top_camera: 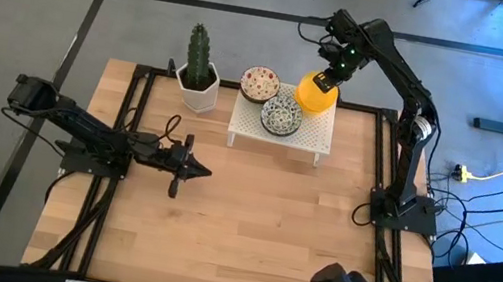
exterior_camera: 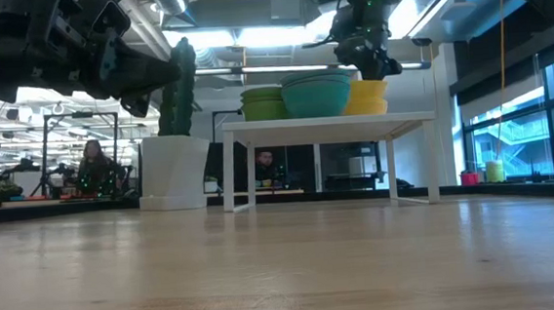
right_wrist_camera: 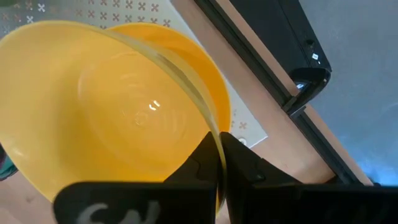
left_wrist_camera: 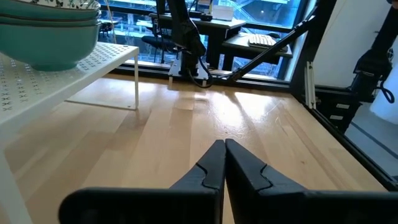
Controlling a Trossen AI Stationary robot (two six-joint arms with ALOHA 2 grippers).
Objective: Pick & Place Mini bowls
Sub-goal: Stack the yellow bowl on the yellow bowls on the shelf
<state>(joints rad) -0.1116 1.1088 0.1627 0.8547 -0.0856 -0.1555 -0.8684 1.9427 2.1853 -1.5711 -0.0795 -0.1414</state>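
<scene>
We see the right claw (top_camera: 327, 80) at the upper right of the high view, pinching the rim of a yellow bowl (top_camera: 314, 94) over the right end of the white rack (top_camera: 279, 137). In the right wrist view its two fingers are closed on the thin rim of that bowl (right_wrist_camera: 99, 118), tilted up off a second yellow bowl (right_wrist_camera: 186, 74) nested below. So the top bowl looks gripped and partly lowered onto its stack.

The other bowls sit on the rack: a red-speckled stack (top_camera: 260, 84) at its back left and a blue-green stack (top_camera: 281, 116) in the middle front, just beside the yellow one. In the low view they show as green and teal undersides (exterior_camera: 317, 94) with the yellow stack (exterior_camera: 368, 96) at the right. The cactus pot (top_camera: 199, 87) stands left of the rack.

The left claw (top_camera: 189, 167) is held up over the table (top_camera: 247, 232), centre left, fingers shut on nothing (left_wrist_camera: 222, 163).

To do this step well, we judge the right arm should open its claw and let the bowl settle into the one under it, then move away. A rim pinch is a weak hold, so go slow and keep the tilt steady. Watch that the lower bowl does not shift or nudge the blue-green stack.
</scene>
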